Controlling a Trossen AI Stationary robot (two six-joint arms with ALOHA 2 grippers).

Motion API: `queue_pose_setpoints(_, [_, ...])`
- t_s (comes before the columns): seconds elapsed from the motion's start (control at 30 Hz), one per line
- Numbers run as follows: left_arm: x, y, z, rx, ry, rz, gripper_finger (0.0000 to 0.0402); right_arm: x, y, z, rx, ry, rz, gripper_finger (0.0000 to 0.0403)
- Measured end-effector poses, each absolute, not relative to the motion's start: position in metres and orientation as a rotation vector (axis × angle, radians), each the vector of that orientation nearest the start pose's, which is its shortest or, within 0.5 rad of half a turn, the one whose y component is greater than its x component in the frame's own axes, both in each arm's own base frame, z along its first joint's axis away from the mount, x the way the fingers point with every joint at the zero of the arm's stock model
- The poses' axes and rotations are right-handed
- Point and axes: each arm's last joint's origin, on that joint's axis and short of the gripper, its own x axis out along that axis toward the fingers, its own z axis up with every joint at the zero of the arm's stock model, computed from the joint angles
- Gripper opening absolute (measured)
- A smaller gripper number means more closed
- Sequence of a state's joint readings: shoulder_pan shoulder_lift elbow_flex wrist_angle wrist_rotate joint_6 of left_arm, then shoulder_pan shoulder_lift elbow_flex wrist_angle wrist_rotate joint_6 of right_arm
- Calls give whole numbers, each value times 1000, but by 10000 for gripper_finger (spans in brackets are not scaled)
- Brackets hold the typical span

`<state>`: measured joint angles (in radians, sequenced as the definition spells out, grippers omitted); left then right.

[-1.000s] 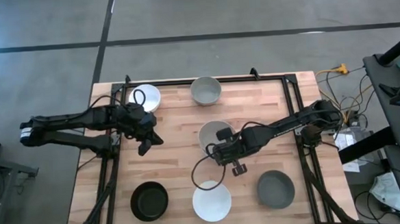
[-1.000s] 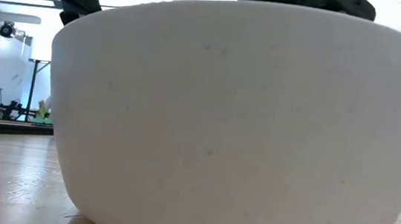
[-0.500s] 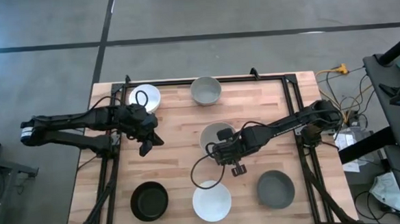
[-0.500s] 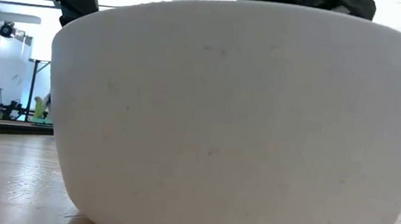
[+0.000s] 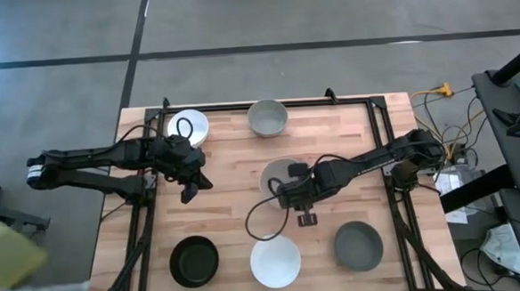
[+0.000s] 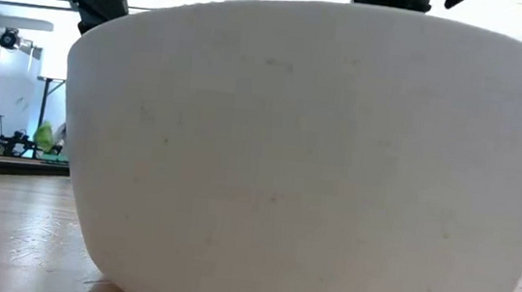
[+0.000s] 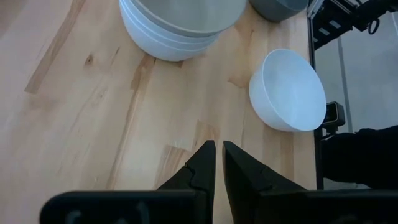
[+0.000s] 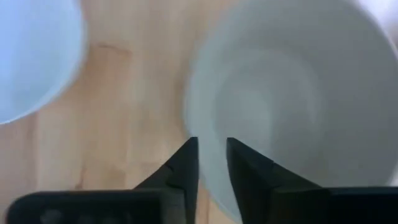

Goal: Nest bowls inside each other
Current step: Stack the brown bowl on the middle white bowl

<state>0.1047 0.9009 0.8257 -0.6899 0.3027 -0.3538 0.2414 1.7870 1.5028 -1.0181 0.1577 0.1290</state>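
Since before, our right gripper has stayed at the middle bowl's rim, jaws nearly closed around it. Our left gripper hovers with jaws closed and empty. We count six bowl spots: three white, two grey, one black bowl.

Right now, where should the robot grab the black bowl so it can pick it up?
Probably by the rim. The black bowl sits upright and open near the table's front left corner, nothing inside. Coming straight down with one finger inside the wall and one outside should work. The left gripper, fingers nearly shut, hovers nearest to it.
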Motion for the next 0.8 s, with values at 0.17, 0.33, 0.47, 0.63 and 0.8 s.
queue_pose_setpoints(0.17, [174, 9, 286, -487, 779, -56, 15, 338, 68, 261, -24, 1210, -227, 20])
queue_pose_setpoints(0.33, [174, 9, 285, -487, 782, -57, 15, 318, 62, 249, 151, 1089, -314, 9])
queue_pose_setpoints(0.47, [174, 9, 285, -487, 782, -58, 15, 291, 55, 240, 288, 988, -403, 9])
queue_pose_setpoints(0.63, [174, 9, 285, -457, 780, -71, 15, 267, 49, 241, 382, 833, -431, 9])
queue_pose_setpoints(0.8, [174, 9, 285, -440, 778, -78, 15, 250, 43, 241, 444, 802, -464, 9])
